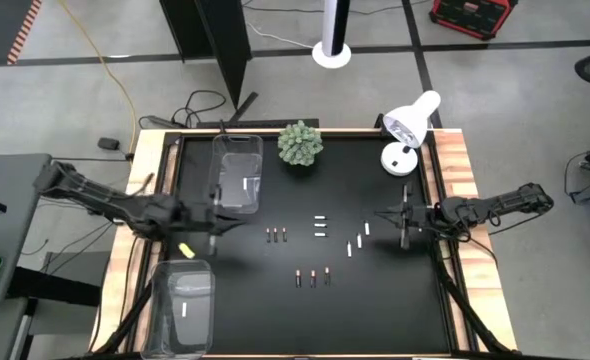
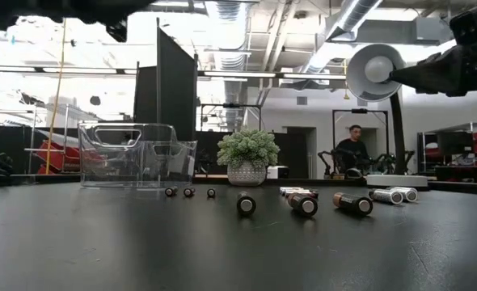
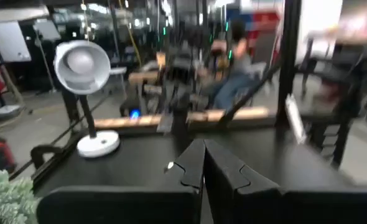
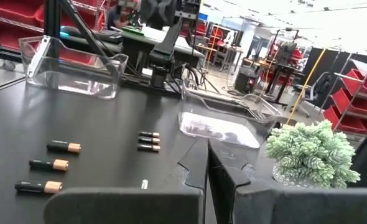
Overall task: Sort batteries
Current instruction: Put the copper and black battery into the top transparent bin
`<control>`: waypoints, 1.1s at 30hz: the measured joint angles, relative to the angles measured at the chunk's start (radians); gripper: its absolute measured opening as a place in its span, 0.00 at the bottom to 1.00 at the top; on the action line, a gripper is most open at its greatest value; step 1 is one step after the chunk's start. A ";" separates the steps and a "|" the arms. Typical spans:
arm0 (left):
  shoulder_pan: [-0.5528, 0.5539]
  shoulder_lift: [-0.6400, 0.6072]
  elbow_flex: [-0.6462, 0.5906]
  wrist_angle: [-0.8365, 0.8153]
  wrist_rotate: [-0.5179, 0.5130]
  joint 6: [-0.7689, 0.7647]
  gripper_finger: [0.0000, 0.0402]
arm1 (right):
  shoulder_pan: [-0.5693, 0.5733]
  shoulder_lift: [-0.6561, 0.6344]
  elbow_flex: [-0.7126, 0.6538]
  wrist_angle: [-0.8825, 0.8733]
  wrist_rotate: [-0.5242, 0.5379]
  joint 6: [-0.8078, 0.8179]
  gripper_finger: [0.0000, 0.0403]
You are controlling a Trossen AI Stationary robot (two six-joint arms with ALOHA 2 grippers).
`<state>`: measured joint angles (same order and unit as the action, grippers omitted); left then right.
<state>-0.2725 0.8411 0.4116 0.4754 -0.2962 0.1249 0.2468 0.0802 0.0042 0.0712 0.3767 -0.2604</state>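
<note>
Dark copper-tipped and white batteries (image 1: 313, 277) lie scattered on table (image 1: 375, 300).

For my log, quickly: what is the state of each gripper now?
Left gripper: shut, holding nothing.
Right gripper: shut, holding nothing.

I see open table (image 1: 375, 300) along the front edge. Loose batteries (image 1: 313, 277) scatter across the middle. At the back edge the plant (image 1: 300, 143) and lamp (image 1: 408, 135) block me; clear bins (image 1: 238, 172) crowd the left edge.
</note>
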 joint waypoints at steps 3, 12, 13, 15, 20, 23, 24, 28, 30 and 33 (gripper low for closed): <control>0.001 0.138 0.038 -0.001 0.000 0.048 0.07 | -0.009 0.000 0.000 0.034 0.012 0.016 0.08; -0.008 0.488 0.237 -0.185 -0.001 0.160 0.32 | -0.051 -0.001 0.016 0.269 0.016 0.345 0.08; -0.008 0.515 0.270 -0.218 -0.001 0.155 0.36 | -0.061 0.000 0.027 0.269 0.017 0.346 0.08; -0.008 0.563 0.336 -0.301 -0.012 0.142 0.42 | -0.078 -0.002 0.048 0.278 0.017 0.343 0.08; -0.008 0.649 0.499 -0.632 -0.046 0.173 0.52 | -0.129 -0.001 0.068 0.270 0.018 0.332 0.08; -0.008 0.693 0.570 -0.816 -0.049 0.260 0.53 | -0.160 -0.001 0.070 0.275 0.018 0.332 0.08; -0.008 0.706 0.585 -0.868 -0.050 0.294 0.53 | -0.169 -0.001 0.070 0.270 0.018 0.332 0.08; -0.008 0.745 0.611 -0.981 -0.041 0.407 0.52 | -0.209 -0.001 0.076 0.292 0.018 0.331 0.08; -0.004 0.751 0.610 -1.008 -0.016 0.435 0.52 | -0.234 -0.001 0.092 0.292 0.018 0.332 0.08; 0.007 0.759 0.607 -1.003 -0.009 0.481 0.51 | -0.256 -0.001 0.110 0.289 0.018 0.332 0.08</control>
<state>-0.2658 1.5997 1.0187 -0.5278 -0.3050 0.6064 -0.0091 0.0788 0.1141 0.3603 0.3950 0.0714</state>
